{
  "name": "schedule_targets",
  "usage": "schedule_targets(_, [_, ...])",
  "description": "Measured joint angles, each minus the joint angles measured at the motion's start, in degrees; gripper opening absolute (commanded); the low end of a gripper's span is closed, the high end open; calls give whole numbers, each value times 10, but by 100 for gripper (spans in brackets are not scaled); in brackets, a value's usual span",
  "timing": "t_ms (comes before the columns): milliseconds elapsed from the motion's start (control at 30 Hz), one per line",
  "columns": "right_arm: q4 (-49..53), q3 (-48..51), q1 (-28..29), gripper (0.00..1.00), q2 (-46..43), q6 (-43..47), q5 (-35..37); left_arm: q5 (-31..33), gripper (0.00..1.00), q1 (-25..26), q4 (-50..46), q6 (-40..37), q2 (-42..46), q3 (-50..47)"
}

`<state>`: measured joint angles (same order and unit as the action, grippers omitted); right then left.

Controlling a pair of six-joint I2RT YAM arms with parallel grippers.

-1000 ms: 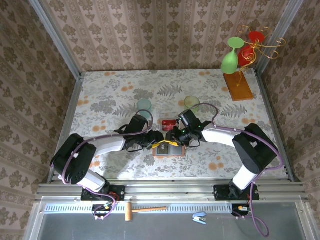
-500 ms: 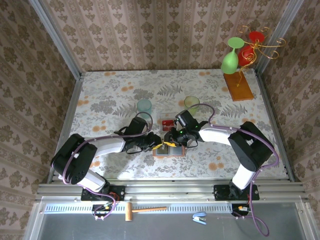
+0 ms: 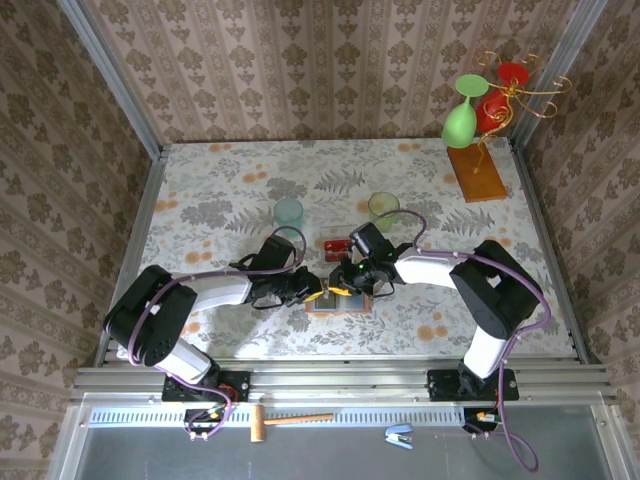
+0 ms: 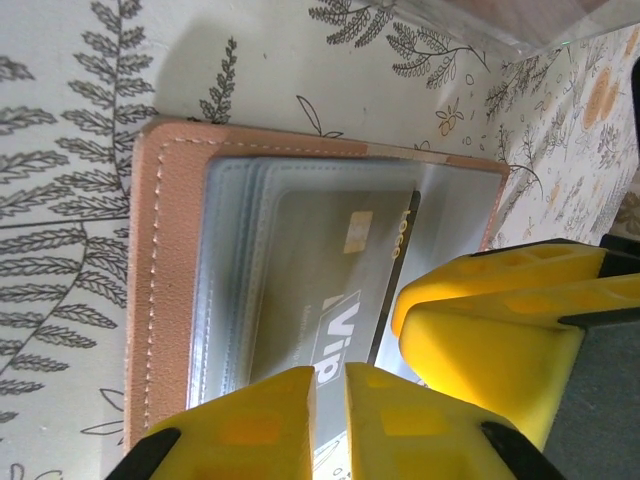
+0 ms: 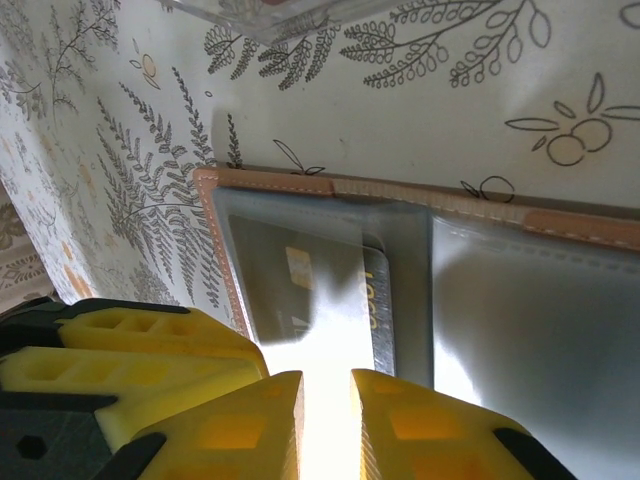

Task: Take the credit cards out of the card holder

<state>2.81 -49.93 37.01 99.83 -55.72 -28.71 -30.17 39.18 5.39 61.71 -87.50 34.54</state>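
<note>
The card holder (image 3: 340, 302) lies open on the table, tan leather rim (image 4: 165, 270) around grey-blue pockets (image 5: 520, 310). A dark credit card (image 4: 330, 270) with pale "Vip" lettering sits in its left pockets; one long edge (image 5: 378, 300) shows past the clear sleeve. My left gripper (image 4: 330, 420) hovers over that card, fingers almost together, nothing seen between them. My right gripper (image 5: 325, 420) stands tip to tip with it (image 3: 335, 290), fingers a narrow slit apart over glare. Red credit cards (image 3: 336, 244) lie in a clear tray behind.
Two pale green cups (image 3: 288, 211) (image 3: 383, 206) stand behind the wallet. At the back right a wire stand on an orange-brown wooden base (image 3: 476, 173) holds green and red glasses. A hammer (image 3: 285, 420) and a small blue stapler (image 3: 399, 434) lie below the table's front rail.
My right gripper has closed its fingers a little over the card holder, tip to tip with the left gripper. The left arm and the wallet stay put.
</note>
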Motion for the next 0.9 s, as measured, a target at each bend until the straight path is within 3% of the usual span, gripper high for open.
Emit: schedule_targets(900, [46, -17, 0, 23, 3, 33, 27, 2, 15, 0, 0, 0, 0, -5])
